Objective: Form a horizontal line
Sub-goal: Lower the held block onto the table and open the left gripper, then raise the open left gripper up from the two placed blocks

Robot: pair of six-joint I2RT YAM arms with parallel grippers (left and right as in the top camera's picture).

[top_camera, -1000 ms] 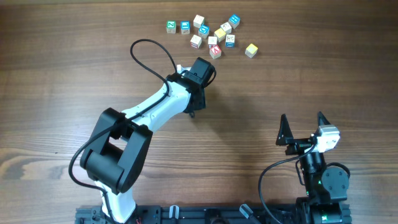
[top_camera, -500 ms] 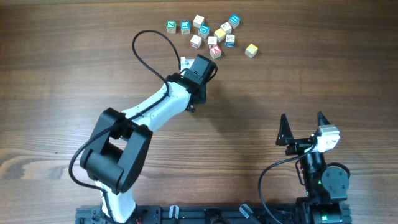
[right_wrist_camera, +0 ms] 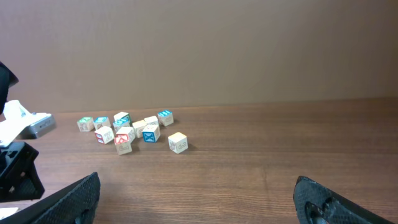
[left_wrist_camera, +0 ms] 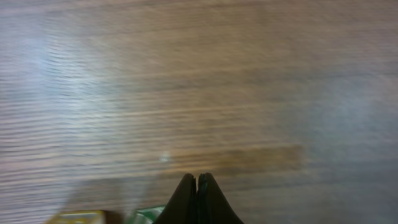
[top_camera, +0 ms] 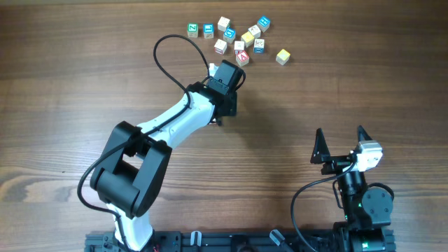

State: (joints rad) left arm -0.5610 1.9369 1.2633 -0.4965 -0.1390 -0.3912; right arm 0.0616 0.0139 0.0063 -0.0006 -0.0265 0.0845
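Note:
No horizontal line is in view: the small letter cubes (top_camera: 239, 40) lie in a loose cluster at the table's far side. Among them are a red "A" cube (top_camera: 242, 58), a yellow cube (top_camera: 282, 57) off to the right and two teal ones (top_camera: 200, 29) side by side at the left. The left arm's wrist head (top_camera: 225, 80) sits just below the "A" cube. My left gripper (left_wrist_camera: 197, 179) is shut with nothing between its tips; a yellow cube (left_wrist_camera: 74, 218) and a green-marked one (left_wrist_camera: 149, 214) show blurred at the bottom edge. My right gripper (top_camera: 341, 138) (right_wrist_camera: 199, 202) rests open, far from the cubes (right_wrist_camera: 127, 127).
The left arm's black cable (top_camera: 171, 52) loops over the table left of the cluster. The right arm's base (top_camera: 360, 203) stands at the near right edge. A brown wall (right_wrist_camera: 199, 50) rises behind the table's far edge.
The left wrist has crept up and to the right, closer to the cluster, and its cable loop has shifted with it. No cube has moved. The right arm is still.

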